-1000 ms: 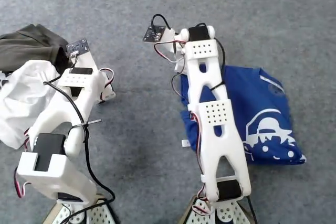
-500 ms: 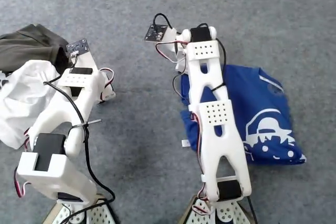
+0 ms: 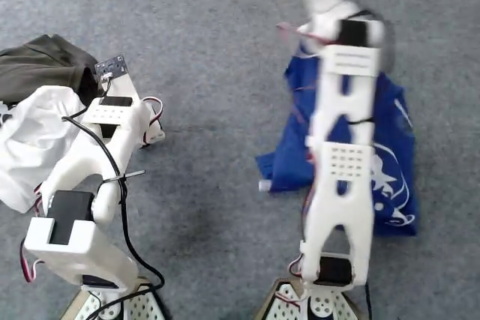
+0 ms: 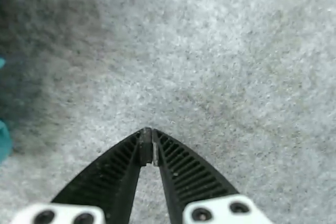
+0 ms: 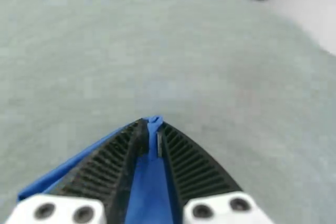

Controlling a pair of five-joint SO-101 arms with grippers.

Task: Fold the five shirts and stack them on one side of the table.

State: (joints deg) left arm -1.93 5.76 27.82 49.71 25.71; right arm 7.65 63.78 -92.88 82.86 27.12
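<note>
PINCHED AT THE HEM: Just beyond the right arm's base, the blue shirt lies part-bunched on the grey bench. Its print faces up, and its far edge is held up off the surface toward the right gripper, whose jaws are clamped on a thin fold of the blue fabric. The right arm stretches almost straight out from that base over the shirt, with its wrist high above the bench's back edge.

The cloth looks light and limp, with no stiffness. It will likely sag and trail from any single pinch, so a hem or shoulder corner seems the better hold, with a second corner taken to keep one edge straight for folding. Slipping from the ribbed jaws seems a small risk; dragging and wrinkling on the felt-like bench seems a greater one.

Left of the base, the left arm is bent low, the left gripper tips together on nothing, over bare bench. Farther left lie a crumpled white shirt and, beyond it, a dark olive shirt, both unfolded.
</note>
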